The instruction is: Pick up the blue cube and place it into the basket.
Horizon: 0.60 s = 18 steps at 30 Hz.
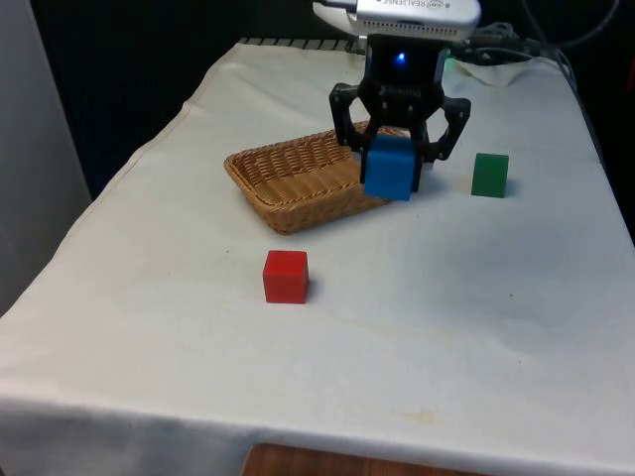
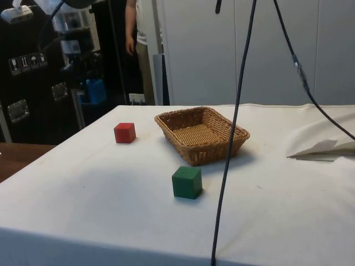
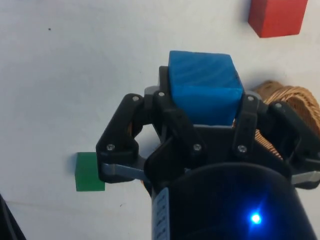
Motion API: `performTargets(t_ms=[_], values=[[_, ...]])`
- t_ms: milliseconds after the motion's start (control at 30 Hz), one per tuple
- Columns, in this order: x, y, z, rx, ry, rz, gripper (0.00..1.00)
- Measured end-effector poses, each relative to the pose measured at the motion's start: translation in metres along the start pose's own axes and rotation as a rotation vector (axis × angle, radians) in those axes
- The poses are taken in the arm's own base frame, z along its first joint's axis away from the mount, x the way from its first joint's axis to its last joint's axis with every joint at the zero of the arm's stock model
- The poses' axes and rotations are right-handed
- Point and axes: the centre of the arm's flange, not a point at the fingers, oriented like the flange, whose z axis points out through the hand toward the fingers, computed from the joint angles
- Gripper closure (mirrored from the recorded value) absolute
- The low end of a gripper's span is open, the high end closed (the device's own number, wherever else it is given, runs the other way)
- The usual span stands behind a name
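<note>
1. Front view: the gripper [image 1: 395,159] pinches the blue cube [image 1: 389,168], lifted off the table [image 1: 446,307] at the basket [image 1: 298,178] rim nearest the green cube [image 1: 490,175]. The red cube [image 1: 286,276] stands apart, with bare cloth around it.
2. Side view: blue cube [image 2: 95,91] hangs high; basket [image 2: 201,134] right of red cube [image 2: 125,132] and behind green cube [image 2: 187,182].
3. Wrist view: fingers [image 3: 172,120] pressed on the blue cube [image 3: 204,86], gripper pointing down.
</note>
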Motion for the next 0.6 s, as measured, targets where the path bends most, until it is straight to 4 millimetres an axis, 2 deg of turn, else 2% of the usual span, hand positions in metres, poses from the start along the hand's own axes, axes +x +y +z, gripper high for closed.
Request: performTargets(t_ms=[600], values=[[-0.02,0.0,0.0,0.066,0.078,0.022,1.0]])
